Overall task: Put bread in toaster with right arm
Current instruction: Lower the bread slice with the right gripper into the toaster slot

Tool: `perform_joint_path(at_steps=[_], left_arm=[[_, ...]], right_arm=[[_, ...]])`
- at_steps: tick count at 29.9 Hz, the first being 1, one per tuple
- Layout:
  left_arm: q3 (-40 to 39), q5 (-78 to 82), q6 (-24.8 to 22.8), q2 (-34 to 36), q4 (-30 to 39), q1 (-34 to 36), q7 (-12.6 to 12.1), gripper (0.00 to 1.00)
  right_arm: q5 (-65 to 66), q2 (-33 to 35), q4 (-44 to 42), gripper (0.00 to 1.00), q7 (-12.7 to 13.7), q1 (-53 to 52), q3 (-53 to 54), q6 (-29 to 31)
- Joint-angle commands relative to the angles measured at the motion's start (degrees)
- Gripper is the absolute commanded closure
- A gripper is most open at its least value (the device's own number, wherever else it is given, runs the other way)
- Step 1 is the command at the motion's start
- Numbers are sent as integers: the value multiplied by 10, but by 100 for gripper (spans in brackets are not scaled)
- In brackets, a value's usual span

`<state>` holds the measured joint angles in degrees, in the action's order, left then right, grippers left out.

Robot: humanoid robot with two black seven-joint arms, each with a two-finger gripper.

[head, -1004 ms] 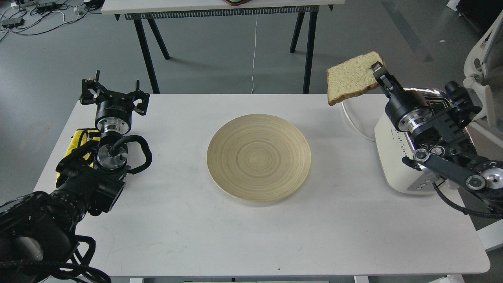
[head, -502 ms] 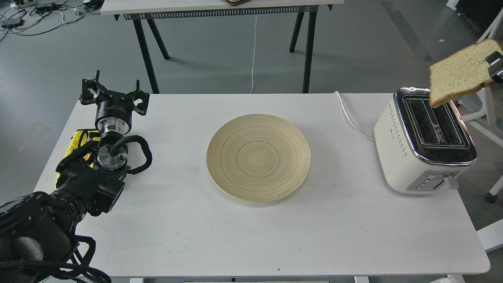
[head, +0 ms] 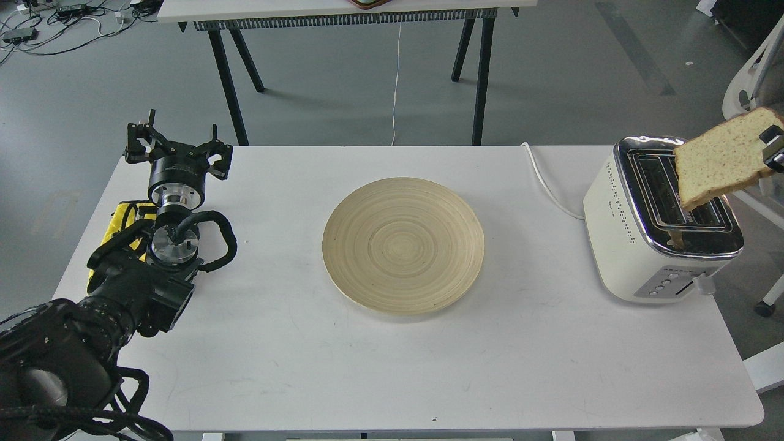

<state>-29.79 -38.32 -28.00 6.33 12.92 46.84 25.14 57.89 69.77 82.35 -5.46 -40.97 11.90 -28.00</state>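
Hanging in the air above the toaster (head: 661, 220), the bread (head: 723, 158) is tilted, its lower left corner down over the chrome top near the slots and its domed crust edge up toward the right edge of the view. Only a small dark part of the right gripper (head: 773, 147) shows at that edge, clamped on the slice's right side; the rest of the right arm is out of view. Whether the lower corner of the slice touches the toaster or hangs just above it cannot be told. The toaster stands at the right end of the white table (head: 392, 367), its button end toward the robot, both black slots visible, and its white cord (head: 548, 184) running off toward the far table edge. A round wooden plate (head: 403, 245) lies at the middle of the table, well apart from the toaster, with nothing on it. On the left side, the left gripper (head: 177, 144) points toward the far edge with its fingers spread wide and nothing between them, near the table's far left corner. A yellow cloth (head: 119, 220) lies partly hidden under the left arm.
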Motion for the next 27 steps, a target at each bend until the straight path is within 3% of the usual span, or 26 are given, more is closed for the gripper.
perform_joint_path(at_steps=[1, 13, 27], left_arm=[[0, 0, 0, 0, 0, 0, 0, 0], [0, 0, 0, 0, 0, 0, 0, 0], [0, 0, 0, 0, 0, 0, 0, 0]], right_arm=[[1, -13, -1, 97, 0, 0, -2, 0], [9, -40, -25, 97, 1, -2, -20, 0], [26, -136, -102, 92, 2, -1, -25, 0]])
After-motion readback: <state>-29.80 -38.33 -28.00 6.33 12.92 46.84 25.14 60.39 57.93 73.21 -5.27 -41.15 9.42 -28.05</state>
